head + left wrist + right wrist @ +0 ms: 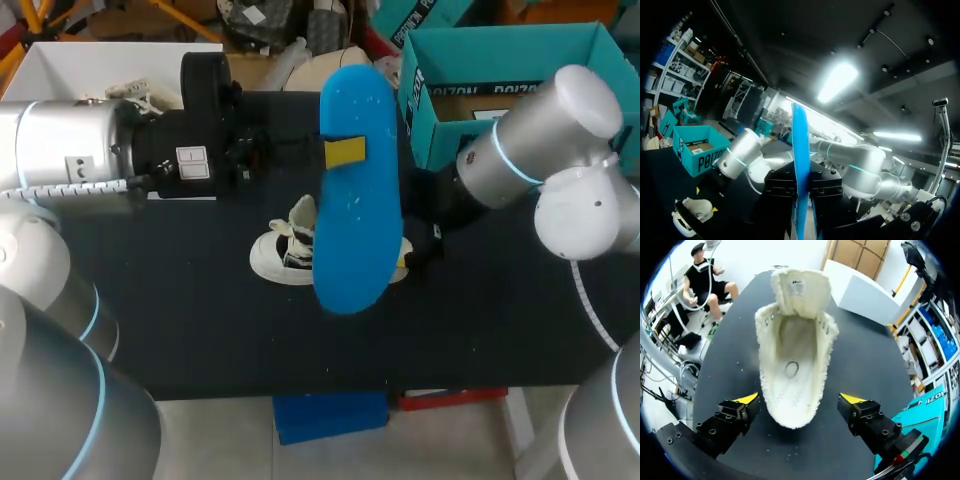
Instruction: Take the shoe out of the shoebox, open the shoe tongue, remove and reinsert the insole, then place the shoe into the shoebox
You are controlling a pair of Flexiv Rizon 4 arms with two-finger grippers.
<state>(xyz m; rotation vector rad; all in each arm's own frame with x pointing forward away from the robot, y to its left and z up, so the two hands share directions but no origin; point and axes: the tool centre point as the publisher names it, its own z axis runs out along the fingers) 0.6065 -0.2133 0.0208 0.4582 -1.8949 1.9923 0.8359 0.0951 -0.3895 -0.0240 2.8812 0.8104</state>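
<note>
- Left jaws clenched on the blue insole, which sits edge-on between them and is held up clear of the bench, above its middle.
- Right jaws released, spread wide to either side of the heel end of the white shoe; neither tip touches it.
- Shoe lies near the bench middle, tongue folded back, opening facing the right jaws.
- Teal shoebox open at the far right corner.
- White box at the far left corner.
</note>
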